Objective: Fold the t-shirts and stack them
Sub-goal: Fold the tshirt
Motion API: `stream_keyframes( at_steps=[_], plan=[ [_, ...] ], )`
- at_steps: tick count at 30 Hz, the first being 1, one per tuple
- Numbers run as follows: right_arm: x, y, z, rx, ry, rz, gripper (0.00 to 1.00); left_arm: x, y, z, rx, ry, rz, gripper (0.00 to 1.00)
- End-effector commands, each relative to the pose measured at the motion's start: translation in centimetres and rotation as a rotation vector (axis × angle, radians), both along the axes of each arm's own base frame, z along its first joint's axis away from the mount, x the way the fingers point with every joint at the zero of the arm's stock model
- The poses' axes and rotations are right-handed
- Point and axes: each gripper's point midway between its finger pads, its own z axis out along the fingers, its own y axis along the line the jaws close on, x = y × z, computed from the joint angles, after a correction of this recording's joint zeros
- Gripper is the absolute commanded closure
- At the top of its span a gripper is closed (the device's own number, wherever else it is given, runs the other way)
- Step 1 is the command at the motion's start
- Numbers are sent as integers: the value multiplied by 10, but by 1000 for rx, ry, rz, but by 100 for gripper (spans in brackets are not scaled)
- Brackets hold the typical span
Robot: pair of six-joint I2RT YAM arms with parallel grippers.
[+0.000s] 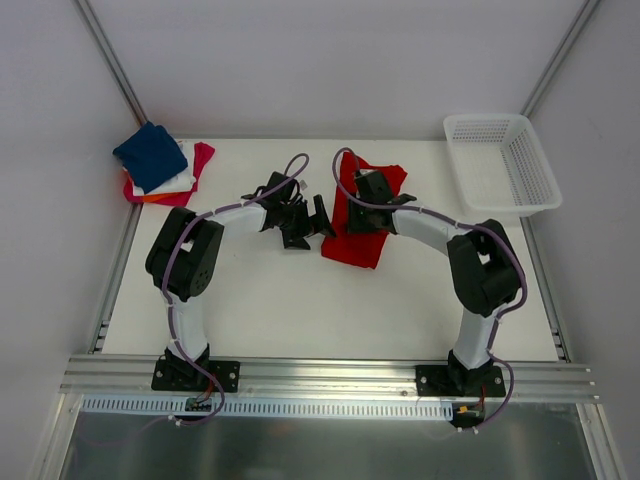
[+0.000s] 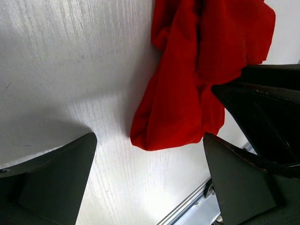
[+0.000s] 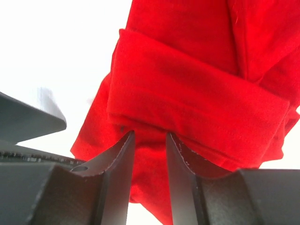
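The red t-shirt [image 1: 362, 240] lies crumpled in a narrow heap at the table's middle back. It also shows in the left wrist view [image 2: 187, 93] and the right wrist view [image 3: 197, 89]. My right gripper [image 1: 368, 190] sits on its middle, and its jaws [image 3: 147, 134] are nearly closed with a fold of red cloth between them. My left gripper [image 1: 312, 222] is wide open and empty [image 2: 150, 183], just left of the shirt's near end, close above the table. A stack of folded tees stands at the far left: navy [image 1: 150, 155] on top, then white [image 1: 182, 177], orange [image 1: 150, 197] and magenta [image 1: 203, 158].
A white mesh basket [image 1: 500, 160] stands at the far right corner. The table [image 1: 330, 310] is white, with metal rails along its left, right and near edges. The right arm's black link [image 2: 267, 108] shows close to the shirt in the left wrist view.
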Motion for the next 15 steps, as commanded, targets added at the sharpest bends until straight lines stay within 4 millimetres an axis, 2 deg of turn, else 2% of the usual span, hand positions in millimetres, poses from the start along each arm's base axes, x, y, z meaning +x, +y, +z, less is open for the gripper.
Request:
stream_keyframes(
  at_steps=[1, 7, 11, 15],
  plan=[
    [15, -2, 7, -10, -25, -2, 64, 2, -1, 17, -23, -45, -7, 1],
    [24, -6, 2, -11, -13, -11, 64, 1, 0, 17, -20, -48, -7, 1],
    [18, -9, 0, -6, -5, -16, 65, 1, 0, 15, -18, -44, -4, 1],
    [11, -13, 8, 4, -18, -26, 65, 2, -1, 14, -20, -39, -4, 1]
  ],
)
